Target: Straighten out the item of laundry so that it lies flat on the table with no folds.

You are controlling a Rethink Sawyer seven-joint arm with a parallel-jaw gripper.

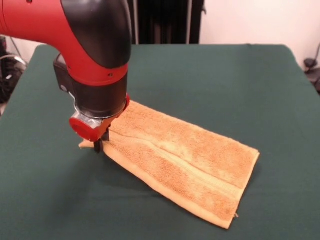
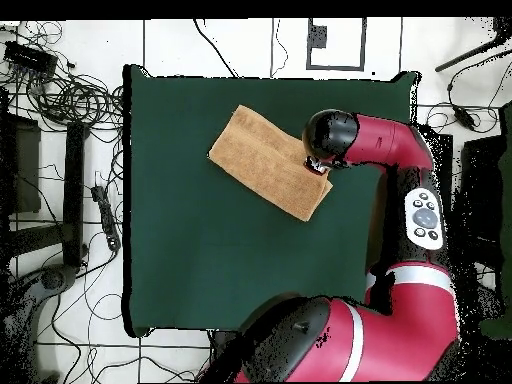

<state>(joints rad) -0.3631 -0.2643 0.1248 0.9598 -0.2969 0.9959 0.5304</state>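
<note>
The orange-tan towel [image 1: 182, 162] lies on the dark green table [image 1: 225, 75], folded over on itself into a long strip that runs from the left middle toward the front right. A woven band runs along its length. My gripper [image 1: 100, 145] points straight down at the strip's left end, shut on the towel's corner at table level, with a small tip of cloth sticking out to its left. In the overhead view the towel [image 2: 262, 155] lies diagonally in the upper half of the table [image 2: 200, 260], and the gripper [image 2: 318, 166] is at the towel's right end, mostly hidden under the arm's wrist.
The red and black arm [image 2: 385, 140] reaches in over the table's right edge in the overhead view. Cables and equipment [image 2: 60, 95] lie on the floor beyond the table's left side.
</note>
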